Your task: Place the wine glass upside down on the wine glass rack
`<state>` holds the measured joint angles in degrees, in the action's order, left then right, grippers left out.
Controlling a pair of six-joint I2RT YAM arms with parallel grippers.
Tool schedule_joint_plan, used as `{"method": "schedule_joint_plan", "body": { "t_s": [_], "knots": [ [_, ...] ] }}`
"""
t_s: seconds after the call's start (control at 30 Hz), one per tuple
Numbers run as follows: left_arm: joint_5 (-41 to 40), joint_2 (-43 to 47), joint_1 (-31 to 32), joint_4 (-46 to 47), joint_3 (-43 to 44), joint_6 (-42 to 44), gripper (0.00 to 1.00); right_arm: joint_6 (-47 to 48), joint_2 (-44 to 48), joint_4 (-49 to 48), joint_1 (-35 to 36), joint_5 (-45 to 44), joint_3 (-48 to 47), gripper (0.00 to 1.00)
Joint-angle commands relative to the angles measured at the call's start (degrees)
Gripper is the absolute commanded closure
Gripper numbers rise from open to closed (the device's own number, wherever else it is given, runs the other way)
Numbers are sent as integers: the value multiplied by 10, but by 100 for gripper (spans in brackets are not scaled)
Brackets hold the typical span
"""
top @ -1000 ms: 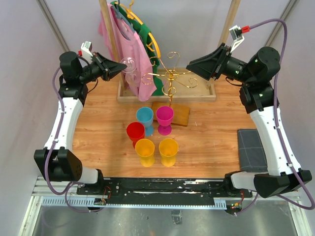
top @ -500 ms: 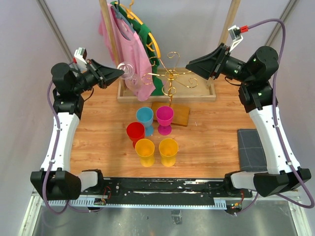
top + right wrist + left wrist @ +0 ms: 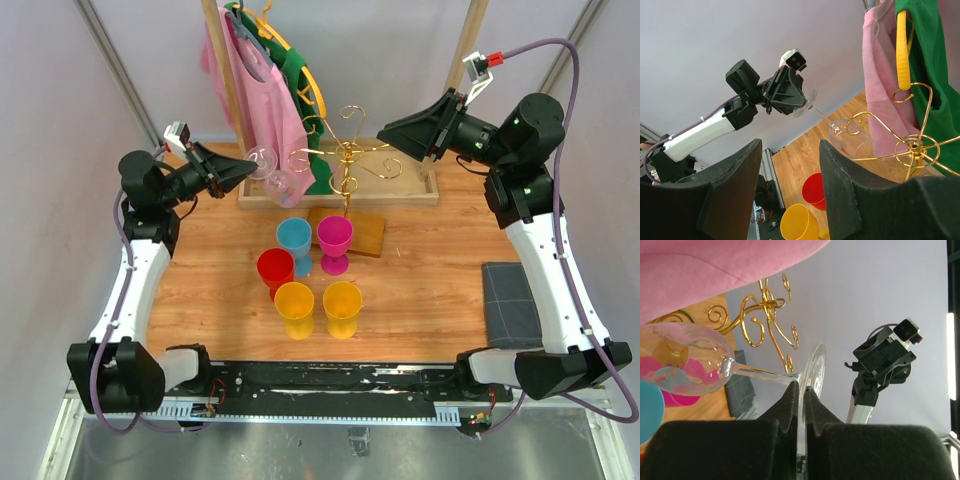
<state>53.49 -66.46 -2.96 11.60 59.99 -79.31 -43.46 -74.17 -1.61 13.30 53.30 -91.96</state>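
Note:
A clear wine glass (image 3: 281, 182) hangs in the air left of the gold wine glass rack (image 3: 347, 156), tilted with its bowl lower and towards the rack. My left gripper (image 3: 248, 168) is shut on the glass's round foot. In the left wrist view the fingertips (image 3: 792, 390) pinch the foot's rim, the wine glass (image 3: 690, 365) stretches left, and the rack (image 3: 771, 315) lies beyond. My right gripper (image 3: 386, 128) hovers open to the right of the rack's top. Through its open gripper (image 3: 790, 145) the right wrist view shows the wine glass (image 3: 846, 136) beside a curled arm of the rack (image 3: 914, 147).
Several plastic cups stand in front of the rack's wooden base (image 3: 362, 232): blue (image 3: 294, 236), magenta (image 3: 335, 236), red (image 3: 275, 268) and two yellow (image 3: 294, 302). A clothes rail with pink (image 3: 262, 95) and green garments stands behind the glass. A dark mat (image 3: 510, 300) lies at the right.
My left arm has swung the glass down and towards the rack, tipping the bowl lower. The right arm has hardly moved.

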Motion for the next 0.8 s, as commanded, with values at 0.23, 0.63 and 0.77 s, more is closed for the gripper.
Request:
{"method": "schedule_joint_plan", "body": {
  "t_s": [0.23, 0.63, 0.77],
  "knots": [
    [16, -66, -1, 193, -25, -96, 100, 14, 4, 18, -7, -13, -20, 49],
    [31, -152, 5, 245, 40, -115, 100, 22, 1, 31, -8, -18, -24, 49],
    [31, -175, 11, 246, 68, -111, 100, 22, -1, 30, -8, -19, -24, 49]
  ]
}}
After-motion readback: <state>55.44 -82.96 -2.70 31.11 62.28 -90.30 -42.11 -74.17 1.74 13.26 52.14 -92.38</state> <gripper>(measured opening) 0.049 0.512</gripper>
